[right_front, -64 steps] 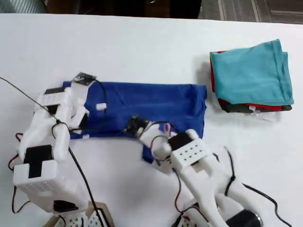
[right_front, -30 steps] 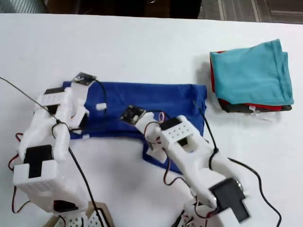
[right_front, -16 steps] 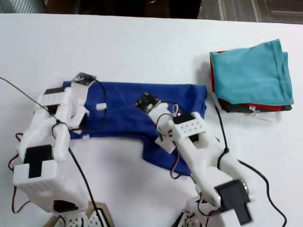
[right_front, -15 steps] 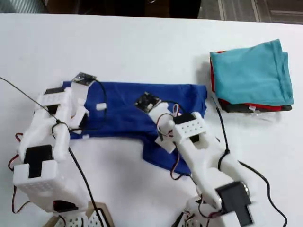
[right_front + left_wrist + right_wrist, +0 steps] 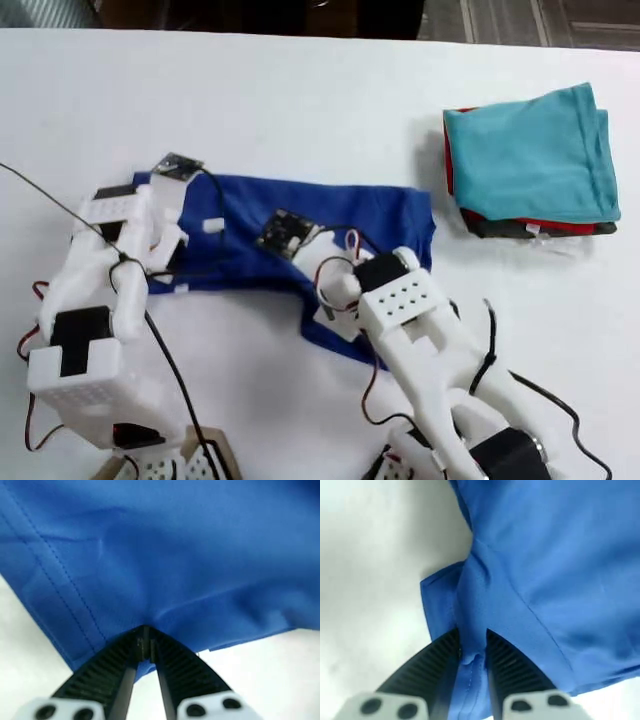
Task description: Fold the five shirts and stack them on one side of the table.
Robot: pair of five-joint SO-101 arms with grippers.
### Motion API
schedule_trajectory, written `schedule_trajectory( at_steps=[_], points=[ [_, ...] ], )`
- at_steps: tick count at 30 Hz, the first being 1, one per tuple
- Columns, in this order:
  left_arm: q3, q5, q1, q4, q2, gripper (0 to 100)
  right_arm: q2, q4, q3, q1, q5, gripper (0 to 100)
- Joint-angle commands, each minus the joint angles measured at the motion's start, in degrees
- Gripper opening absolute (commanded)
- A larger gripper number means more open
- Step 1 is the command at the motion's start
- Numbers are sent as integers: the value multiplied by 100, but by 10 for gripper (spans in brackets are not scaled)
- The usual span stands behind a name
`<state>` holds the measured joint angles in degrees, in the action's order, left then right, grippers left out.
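A blue shirt (image 5: 340, 215) lies spread across the middle of the table, with a flap hanging toward the front edge. The left arm (image 5: 115, 240) rests over the shirt's left end. In the left wrist view my left gripper (image 5: 145, 646) is shut on a pinch of the blue shirt (image 5: 165, 555) near its hem. The right arm (image 5: 400, 300) stands over the shirt's front flap. In the right wrist view my right gripper (image 5: 471, 655) is shut on a raised fold of the blue shirt (image 5: 545, 570), with white table beside it.
A stack of folded shirts (image 5: 530, 160), teal on top over red and dark ones, sits at the right side of the table. Cables trail from both arms. White tabletop (image 5: 300, 90) stretches behind the blue shirt.
The right arm swung toward the far right over the shirt, then came back left and nearer, dragging the shirt's back right edge slightly with it. The left arm has stayed still.
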<state>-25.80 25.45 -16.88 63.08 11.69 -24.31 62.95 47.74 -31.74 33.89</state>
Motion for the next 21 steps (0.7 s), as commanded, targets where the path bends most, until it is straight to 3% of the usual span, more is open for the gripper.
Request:
schedule_trajectory(
  at_steps=[1, 10, 14, 16, 21],
  points=[
    [-13, 18, -149, -185, -9, 26, -224, -171, 185, -4, 18, 20],
    [-13, 18, -123, -185, -9, 26, -224, -752, 923, 57, 18, 31],
    [-13, 18, -123, -185, 0, 26, -286, -708, 914, 66, 18, 159],
    [-13, 18, -123, -185, 0, 26, -338, -497, 791, 40, 18, 204],
    [-13, 18, -123, -185, 0, 26, -804, 585, -9, 75, 9, 190]
  ],
)
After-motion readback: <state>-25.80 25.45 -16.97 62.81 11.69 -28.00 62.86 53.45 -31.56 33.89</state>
